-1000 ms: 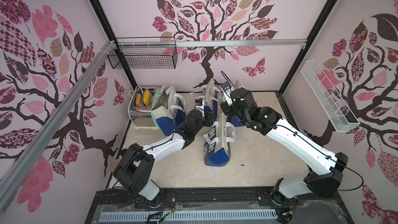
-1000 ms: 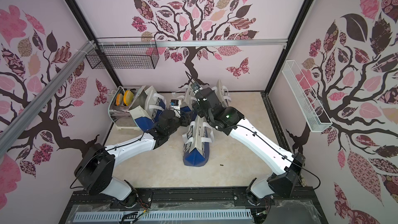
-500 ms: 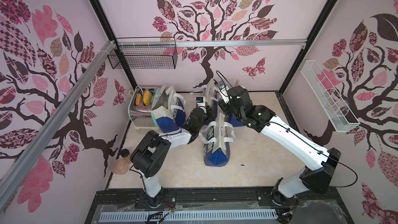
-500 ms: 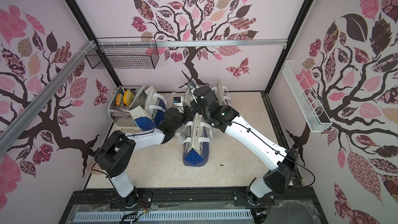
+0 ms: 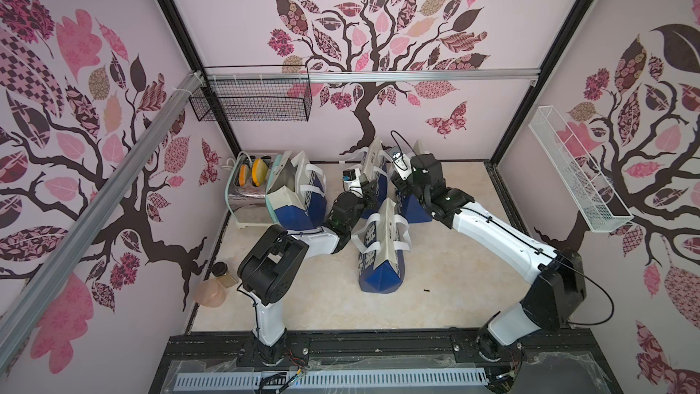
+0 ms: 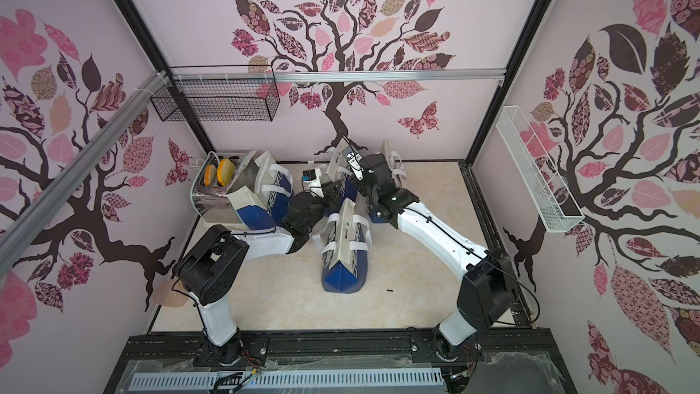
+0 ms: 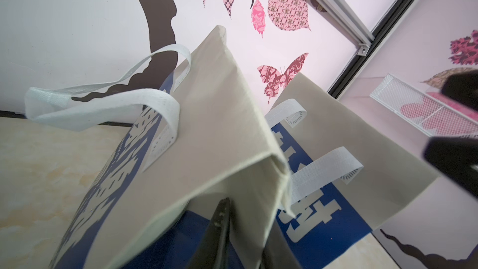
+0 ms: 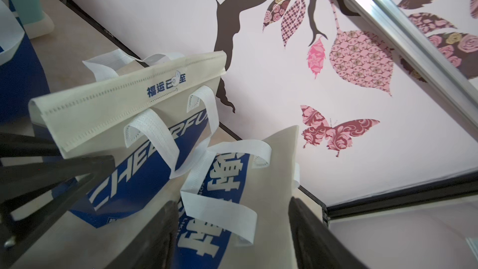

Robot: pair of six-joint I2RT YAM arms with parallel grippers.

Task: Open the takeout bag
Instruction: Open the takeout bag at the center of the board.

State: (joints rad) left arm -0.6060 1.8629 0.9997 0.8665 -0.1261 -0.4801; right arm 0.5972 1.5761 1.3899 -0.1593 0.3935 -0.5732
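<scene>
Left jaws sit at the side of the bag [image 7: 212, 125], grip I cannot tell; right jaws gape clear of the handle [image 8: 219, 207] of the next bag [image 8: 276, 182]; better to pinch one wall each.

White arms [image 5: 500, 238], black joints [image 5: 557, 289] (thin black cables [image 5: 610, 297])

Bright, even light, soft shadows; top views bend at the edges (right hand [image 8: 231, 203] blurs close up).
</scene>
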